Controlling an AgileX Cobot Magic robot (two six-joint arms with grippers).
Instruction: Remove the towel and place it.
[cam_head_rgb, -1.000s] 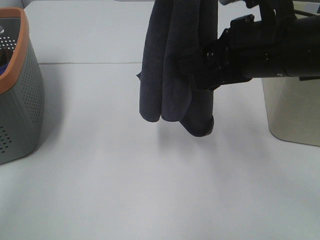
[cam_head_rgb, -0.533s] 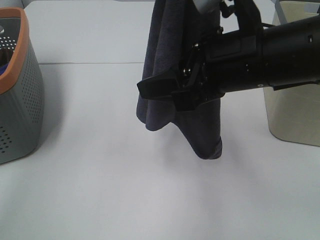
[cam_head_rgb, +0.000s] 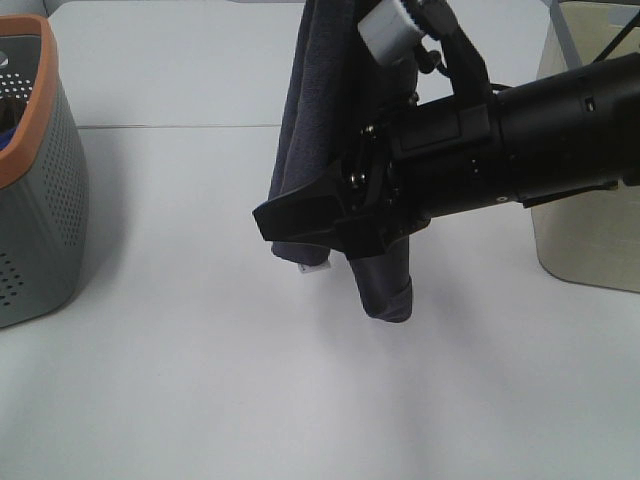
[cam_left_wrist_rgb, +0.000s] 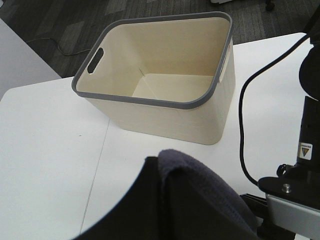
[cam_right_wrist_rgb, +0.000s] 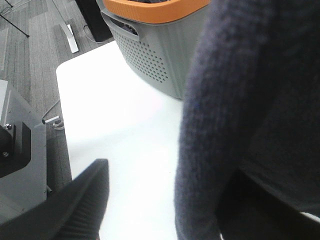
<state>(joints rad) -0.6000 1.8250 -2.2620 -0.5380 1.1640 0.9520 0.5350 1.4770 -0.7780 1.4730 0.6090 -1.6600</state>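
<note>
Your right gripper (cam_head_rgb: 310, 232) stands with its fingers spread wide around the lower towel (cam_head_rgb: 315, 110), clamped on nothing. One finger (cam_right_wrist_rgb: 85, 200) shows bare beside the cloth; the other seems hidden behind it. The towel hangs straight down, long axis vertical, its bottom end clear of the table (cam_head_rgb: 200, 380). Up top, your left gripper (cam_left_wrist_rgb: 160, 200) is shut tight on the towel's upper fold and carries it. The right arm sits nearer the loose end.

The right arm (cam_head_rgb: 540, 140) reaches level across the middle, jaws spread wide; left jaws pressed together
</note>
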